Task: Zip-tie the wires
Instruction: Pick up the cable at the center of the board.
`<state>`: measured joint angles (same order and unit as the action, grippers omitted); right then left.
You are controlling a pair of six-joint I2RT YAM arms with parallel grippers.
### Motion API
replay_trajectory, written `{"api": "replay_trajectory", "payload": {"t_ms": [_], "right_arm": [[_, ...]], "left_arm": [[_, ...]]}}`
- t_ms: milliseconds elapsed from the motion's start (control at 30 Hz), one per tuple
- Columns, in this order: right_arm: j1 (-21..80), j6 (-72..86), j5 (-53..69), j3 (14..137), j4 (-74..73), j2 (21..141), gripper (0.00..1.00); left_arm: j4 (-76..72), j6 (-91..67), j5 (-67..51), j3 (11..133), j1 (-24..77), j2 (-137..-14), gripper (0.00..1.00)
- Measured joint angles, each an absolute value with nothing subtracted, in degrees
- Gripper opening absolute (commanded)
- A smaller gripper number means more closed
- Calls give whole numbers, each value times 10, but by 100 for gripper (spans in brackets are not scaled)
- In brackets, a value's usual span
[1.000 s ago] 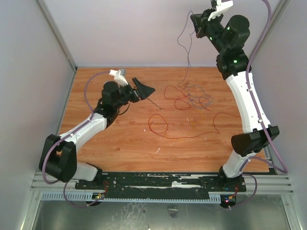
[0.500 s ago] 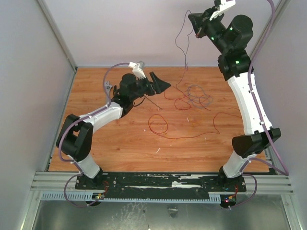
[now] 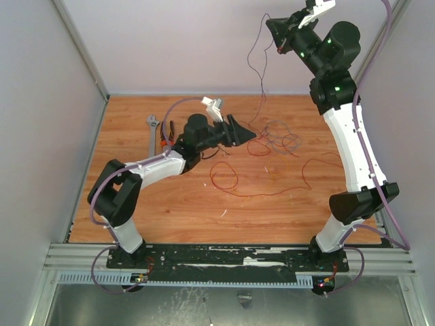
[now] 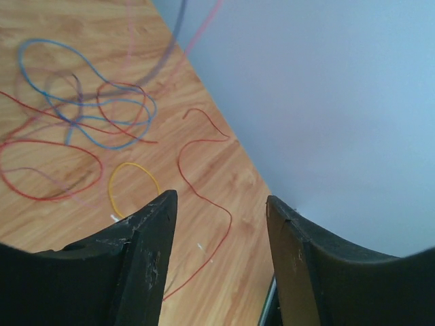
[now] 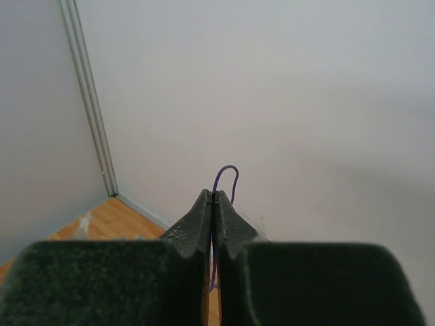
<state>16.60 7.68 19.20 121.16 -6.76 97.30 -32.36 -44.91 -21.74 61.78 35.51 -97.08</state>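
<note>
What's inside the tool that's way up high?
A thin purple wire is pinched in the shut right tool; its loop pokes out past the tips. The stretch squeezed inside is hidden.

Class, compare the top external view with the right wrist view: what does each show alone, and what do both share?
Only the top external view shows the left gripper, the loose wires lying spread out and the wrench. Only the right wrist view shows, close up, the fingertips pressed together with the purple wire looping above them. Both show the right gripper shut on that wire, the pale wall and some of the wooden table.
</note>
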Motion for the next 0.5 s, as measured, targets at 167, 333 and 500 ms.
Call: {"api": "replay_trajectory", "payload": {"t_ms": [167, 333, 500], "right_arm": [[166, 80, 194, 1206, -64, 971, 0], [166, 82, 196, 1188, -61, 959, 0], [166, 82, 198, 1166, -58, 937, 0]], "left_arm": [[-332, -455, -219, 652, 382, -1029, 65], [-330, -443, -191, 706, 387, -1086, 67], [-332, -421, -160, 775, 386, -1137, 67]]}}
